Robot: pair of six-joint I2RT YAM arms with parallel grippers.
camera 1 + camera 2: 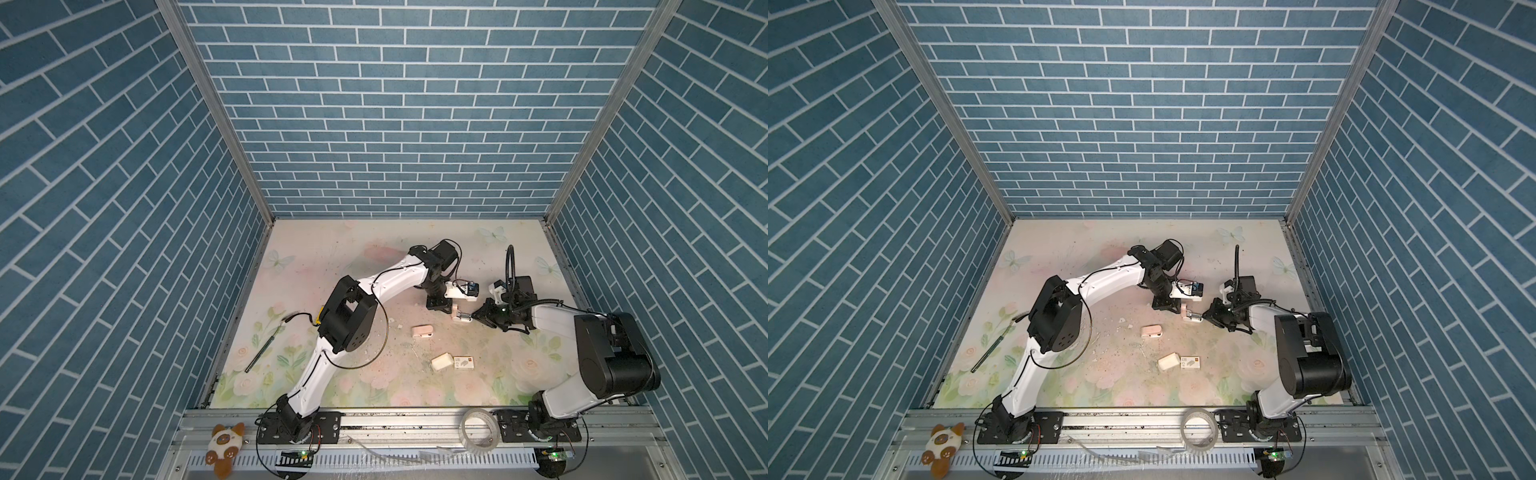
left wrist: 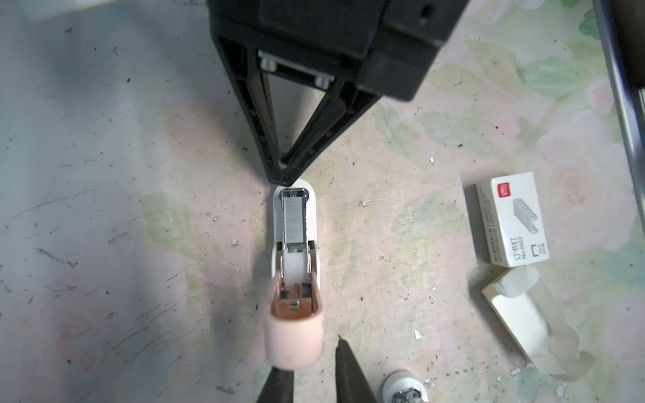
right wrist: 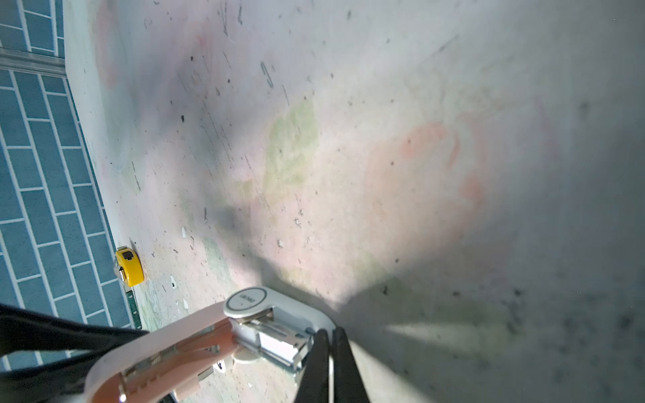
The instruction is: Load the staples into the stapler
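Observation:
The stapler lies open on the floral mat, and its pink lid is swung up off the white base. A silvery strip of staples sits in the metal channel. My left gripper is closing on the raised lid, which hides one fingertip. My right gripper is shut with nothing between its fingers. Its tips touch the front end of the base. In both top views the two grippers meet at the stapler. The staples' white carton lies nearer the front, with its pulled-out tray beside it.
A second small pink-and-white stapler-like item lies close by. A yellow tape measure and a thin black rod are near the left wall. A clear tape roll and a plush toy rest on the front rail.

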